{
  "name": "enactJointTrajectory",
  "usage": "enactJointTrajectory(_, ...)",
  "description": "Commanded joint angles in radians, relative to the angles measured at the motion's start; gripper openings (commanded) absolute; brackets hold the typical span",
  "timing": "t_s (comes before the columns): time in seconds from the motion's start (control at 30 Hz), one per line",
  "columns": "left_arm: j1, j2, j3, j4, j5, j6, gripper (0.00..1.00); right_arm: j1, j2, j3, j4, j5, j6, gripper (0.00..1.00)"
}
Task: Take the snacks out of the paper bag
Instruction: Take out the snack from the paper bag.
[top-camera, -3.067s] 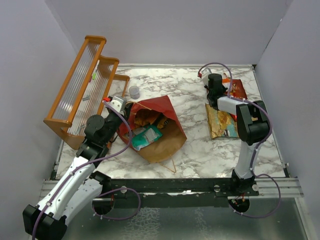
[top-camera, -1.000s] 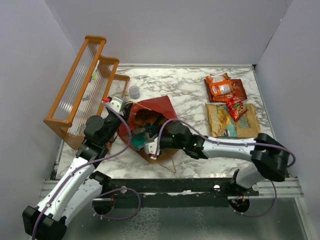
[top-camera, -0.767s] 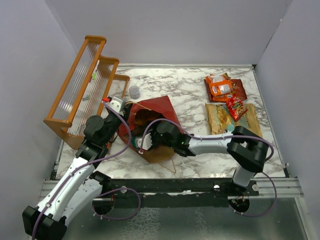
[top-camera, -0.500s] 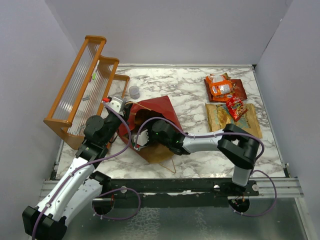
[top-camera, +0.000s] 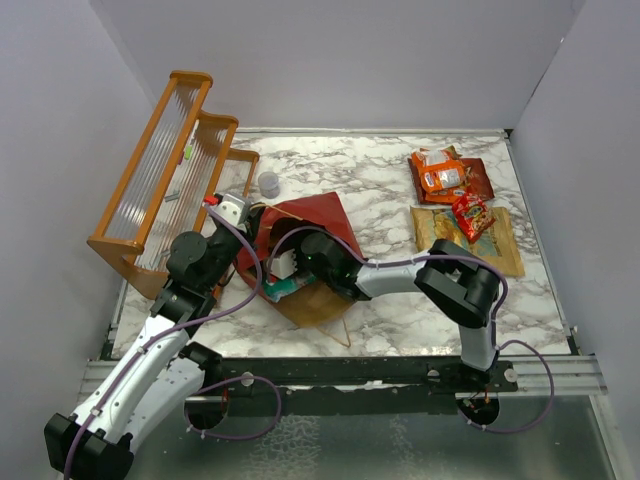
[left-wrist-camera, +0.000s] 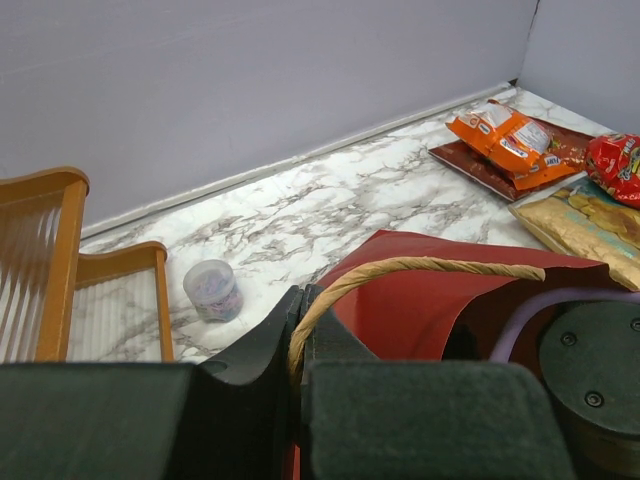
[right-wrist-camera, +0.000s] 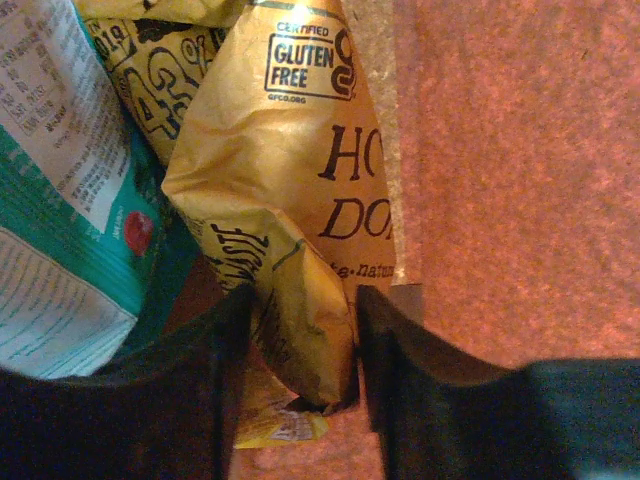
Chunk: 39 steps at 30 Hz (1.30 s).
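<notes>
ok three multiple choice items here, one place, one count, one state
1. Where is the right gripper? A raised high B folded back C inside the paper bag
2. Packets lying at the table's right side? A two B four C six
3. The left gripper is A shut on the twine handle B wide open C shut on nothing

C, it clamps a yellow packet in there; B, orange packet, Doritos bag, small red packet, large chip bag; A, the handle is pinched in it.

Lab robot cell: blank walls (top-camera: 350, 60) box in marble tabletop (top-camera: 380, 180).
</notes>
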Motion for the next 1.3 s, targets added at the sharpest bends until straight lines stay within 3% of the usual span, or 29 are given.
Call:
enactJointTrajectory(0.0,0.004,-0.012,0.015,0.008,-0.034,0.005,0.00,-0.002,0.019,0.042,0.057,0.027,-0.019,0.38)
enactJointTrajectory(0.13,0.003,-0.011,0.015,0.008,-0.035,0.005,0.00,-0.002,-0.016,0.026,0.082,0.003,-0.022,0.12)
enactJointTrajectory(0.3,0.004,-0.007,0.015,0.008,-0.034,0.005,0.00,-0.002,-0.075,-0.002,0.066,-0.046,-0.008,0.02)
enactJointTrajectory(0.83,0.004,0.007,0.023,0.011,-0.043,-0.006,0.00,-0.003,-0.420,-0.111,-0.137,-0.353,0.219,0.01)
enactJointTrajectory(1.07,0.007,0.092,0.119,-0.044,-0.089,-0.088,0.00,-0.002,-0.510,-0.042,-0.290,-0.442,0.378,0.01)
enactJointTrajectory(1.27,0.008,0.190,0.283,-0.171,-0.173,-0.168,0.00,-0.002,-0.524,0.098,-0.475,-0.402,0.516,0.01)
